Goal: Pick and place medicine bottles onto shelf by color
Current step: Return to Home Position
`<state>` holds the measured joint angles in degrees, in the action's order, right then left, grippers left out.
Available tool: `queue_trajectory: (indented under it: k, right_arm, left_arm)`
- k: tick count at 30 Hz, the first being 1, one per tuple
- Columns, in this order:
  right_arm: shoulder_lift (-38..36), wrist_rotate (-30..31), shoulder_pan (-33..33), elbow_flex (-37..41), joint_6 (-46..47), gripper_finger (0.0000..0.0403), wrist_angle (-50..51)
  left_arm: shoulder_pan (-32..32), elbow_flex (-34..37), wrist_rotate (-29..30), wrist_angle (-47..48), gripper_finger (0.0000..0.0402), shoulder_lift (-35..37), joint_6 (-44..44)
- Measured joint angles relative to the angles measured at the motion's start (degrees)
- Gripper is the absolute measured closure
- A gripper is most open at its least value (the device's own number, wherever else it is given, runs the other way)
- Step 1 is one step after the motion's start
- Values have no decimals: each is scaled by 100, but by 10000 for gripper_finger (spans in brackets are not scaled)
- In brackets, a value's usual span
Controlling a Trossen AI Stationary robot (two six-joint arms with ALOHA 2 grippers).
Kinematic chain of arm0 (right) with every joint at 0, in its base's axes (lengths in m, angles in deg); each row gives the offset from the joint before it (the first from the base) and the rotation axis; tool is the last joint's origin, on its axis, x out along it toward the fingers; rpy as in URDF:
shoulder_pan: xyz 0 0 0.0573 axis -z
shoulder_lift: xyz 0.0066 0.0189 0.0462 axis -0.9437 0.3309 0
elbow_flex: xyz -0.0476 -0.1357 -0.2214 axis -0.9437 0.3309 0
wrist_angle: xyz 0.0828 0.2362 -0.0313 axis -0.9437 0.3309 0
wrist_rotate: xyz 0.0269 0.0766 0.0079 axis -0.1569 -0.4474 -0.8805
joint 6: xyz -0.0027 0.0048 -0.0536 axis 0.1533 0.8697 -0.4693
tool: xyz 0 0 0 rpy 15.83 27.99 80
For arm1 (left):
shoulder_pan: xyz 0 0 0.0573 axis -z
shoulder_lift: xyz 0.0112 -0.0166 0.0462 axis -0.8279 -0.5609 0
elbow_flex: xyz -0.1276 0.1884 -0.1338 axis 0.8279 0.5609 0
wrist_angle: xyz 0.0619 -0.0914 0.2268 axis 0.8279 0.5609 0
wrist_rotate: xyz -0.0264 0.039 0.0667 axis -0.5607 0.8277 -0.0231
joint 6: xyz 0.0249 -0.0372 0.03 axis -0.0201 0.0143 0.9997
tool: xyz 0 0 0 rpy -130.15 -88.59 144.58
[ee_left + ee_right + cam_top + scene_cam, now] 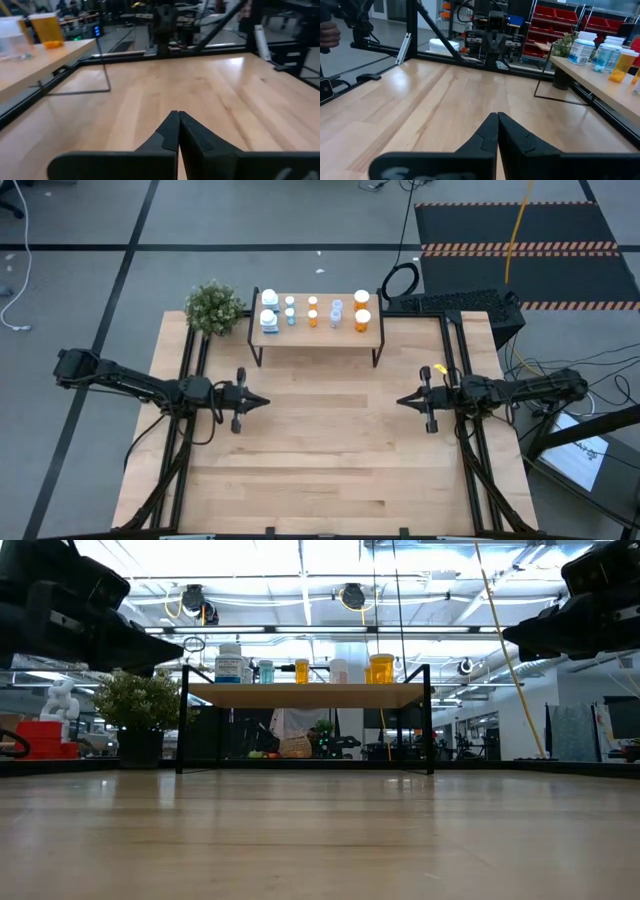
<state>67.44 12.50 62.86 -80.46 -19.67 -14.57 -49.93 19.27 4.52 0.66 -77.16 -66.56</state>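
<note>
**Counter [330, 465], seen from above.** The shelf [320, 337] is set at the far edge, centre. A plant [214, 307] is placed just beside its end on the L side. The bottles [302, 670] are stood upright on the shelf in five columns of two:

- a white pair [270, 306] at the L end
- a blue pair [290, 317]
- a small orange pair [312, 319]
- a pale pair [336, 308]
- a large orange pair [362, 318] at the R end

The L arm [150, 388] is extended in from the L side and the R arm [510, 388] from the R. Both are held above the counter on the near side of the shelf. They are pointed at each other, well apart, and neither is touching the shelf.

**L jaws:** closed tip to tip, with nothing gripped. In the L wrist view the fingers [167, 135] are seen pressed together over bare wood.

**R jaws:** likewise closed and empty, fingers [487, 135] meeting. In that view the shelf is seen off to one side with bottles on it.
</note>
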Motion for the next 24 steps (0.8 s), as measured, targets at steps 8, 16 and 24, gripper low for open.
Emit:
queue_trajectory:
  k: [8, 16, 24]
  right_arm:
    - [-449, 3, 2, 7, -15, 403, 370]
    - [-1029, -4, 2, 11, -155, 403, 614]
    - [-1036, 3, 2, 11, -274, 403, 635]
  left_arm:
    - [0, 0, -312, 206, 395, 406, 209]
    - [-85, -2, -512, 854, 391, 1120, 413]
    - [-468, -2, -895, 1402, 392, 1606, 386]
